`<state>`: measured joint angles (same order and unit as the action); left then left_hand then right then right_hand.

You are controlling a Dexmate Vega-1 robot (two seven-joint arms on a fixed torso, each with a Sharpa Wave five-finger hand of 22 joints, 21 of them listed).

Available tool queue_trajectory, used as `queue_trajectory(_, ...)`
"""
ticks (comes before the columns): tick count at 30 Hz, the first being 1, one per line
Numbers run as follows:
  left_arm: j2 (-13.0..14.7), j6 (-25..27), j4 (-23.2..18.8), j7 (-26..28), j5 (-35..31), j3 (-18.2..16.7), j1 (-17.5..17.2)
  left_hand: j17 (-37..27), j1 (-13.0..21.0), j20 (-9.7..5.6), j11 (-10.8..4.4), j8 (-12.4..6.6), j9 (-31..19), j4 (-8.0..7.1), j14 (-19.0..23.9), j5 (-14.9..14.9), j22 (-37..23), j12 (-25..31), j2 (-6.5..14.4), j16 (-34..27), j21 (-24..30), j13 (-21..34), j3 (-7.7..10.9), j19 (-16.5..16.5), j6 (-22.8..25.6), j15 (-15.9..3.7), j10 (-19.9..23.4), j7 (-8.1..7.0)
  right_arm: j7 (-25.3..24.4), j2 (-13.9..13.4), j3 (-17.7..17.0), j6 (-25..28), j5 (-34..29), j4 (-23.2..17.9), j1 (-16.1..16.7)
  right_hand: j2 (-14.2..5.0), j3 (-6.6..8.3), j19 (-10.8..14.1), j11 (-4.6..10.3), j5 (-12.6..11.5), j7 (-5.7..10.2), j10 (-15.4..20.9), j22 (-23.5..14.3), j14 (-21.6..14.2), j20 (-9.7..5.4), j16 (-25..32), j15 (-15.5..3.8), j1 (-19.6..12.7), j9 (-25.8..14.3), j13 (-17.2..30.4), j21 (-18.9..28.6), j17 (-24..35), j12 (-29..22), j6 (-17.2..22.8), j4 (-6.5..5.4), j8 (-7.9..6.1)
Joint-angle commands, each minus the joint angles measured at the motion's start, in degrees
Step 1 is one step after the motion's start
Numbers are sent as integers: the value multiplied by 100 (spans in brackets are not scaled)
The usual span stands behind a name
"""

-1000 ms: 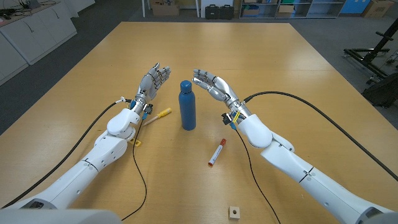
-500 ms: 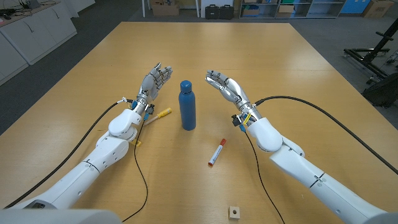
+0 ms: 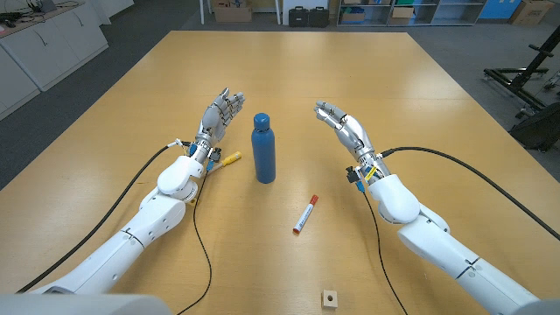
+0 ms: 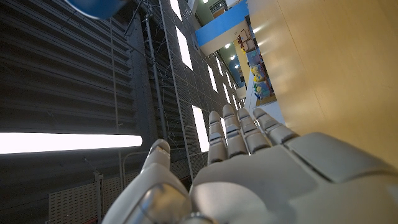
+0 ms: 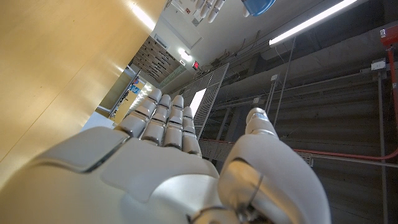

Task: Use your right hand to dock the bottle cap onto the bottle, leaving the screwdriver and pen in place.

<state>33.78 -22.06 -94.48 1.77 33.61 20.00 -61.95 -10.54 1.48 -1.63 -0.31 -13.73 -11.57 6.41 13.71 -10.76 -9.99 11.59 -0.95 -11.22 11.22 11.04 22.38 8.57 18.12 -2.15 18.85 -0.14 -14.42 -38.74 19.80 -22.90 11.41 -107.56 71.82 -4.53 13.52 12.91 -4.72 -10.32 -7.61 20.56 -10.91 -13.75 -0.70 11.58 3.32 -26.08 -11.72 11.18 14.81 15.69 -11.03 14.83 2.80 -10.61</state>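
Capped blue bottle (image 3: 263, 147) stands upright mid-counter (image 3: 350, 79) between your hands. Your right hand (image 3: 345, 129) and left hand (image 3: 220, 115) hold nothing, fingers apart; screwdriver (image 3: 227, 160) and pen (image 3: 304, 214) lie nearby.

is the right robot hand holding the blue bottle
No, the right robot hand is open and empty, well apart from the upright blue metal bottle on the wooden table.

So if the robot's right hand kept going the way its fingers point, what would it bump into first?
Probably nothing: the right hand points up the bare table, away from the bottle. Depth is hard to judge.
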Motion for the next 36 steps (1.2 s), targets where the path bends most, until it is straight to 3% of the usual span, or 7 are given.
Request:
queue_trajectory(1, 102, -203, -34, -195, 155, -122, -160, -13, -6, 27, -7, 34, -20, 23, 56, 22, -27, -13, 31, -4, 7, 21, 25, 3, 10, -26, 15, 5, -104, -4, -304, -23, 235, 8, 293, 5, -32, -58, -5, -11, 21, -32, -18, 70, -7, -9, -3, 88, 5, 6, -28, 3, -26, 35, -29, -36)
queue_trajectory(10, -49, -359, 214, -359, 199, -41, -57, -13, -4, 29, -6, 43, -20, 27, 45, 21, -27, -22, 33, 0, 5, 22, 25, -1, -4, -30, -11, -4, -196, -26, -593, -56, 410, 40, 616, 8, -48, -65, 31, -3, 76, -46, -17, 91, -14, -8, -45, 123, 9, 4, -38, 1, -30, 43, -36, -44)
queue_trajectory(22, -200, -325, 444, -214, 133, 20, 27, -13, 3, 26, 21, 75, -21, 35, 34, 20, -26, -48, 36, 4, 7, 22, 29, 6, -77, -29, -84, -2, 246, 122, -608, -304, 975, 911, 293, 11, -65, -68, 68, 4, 101, -59, -16, 96, -17, -1, -60, 158, 13, 2, -48, -3, -37, 48, -40, -50)
queue_trajectory(36, -201, -324, 423, -66, 63, -9, -22, -12, 7, 28, 42, 90, -21, 43, -25, 19, -26, -47, 36, 26, 9, 22, 31, 13, -111, -64, -99, -4, 430, 198, -600, -531, 1200, 1353, 227, 13, -85, -63, 66, 11, 114, -70, -16, 90, -18, 12, -53, 201, 16, 2, -56, -6, -43, 27, -48, -47)
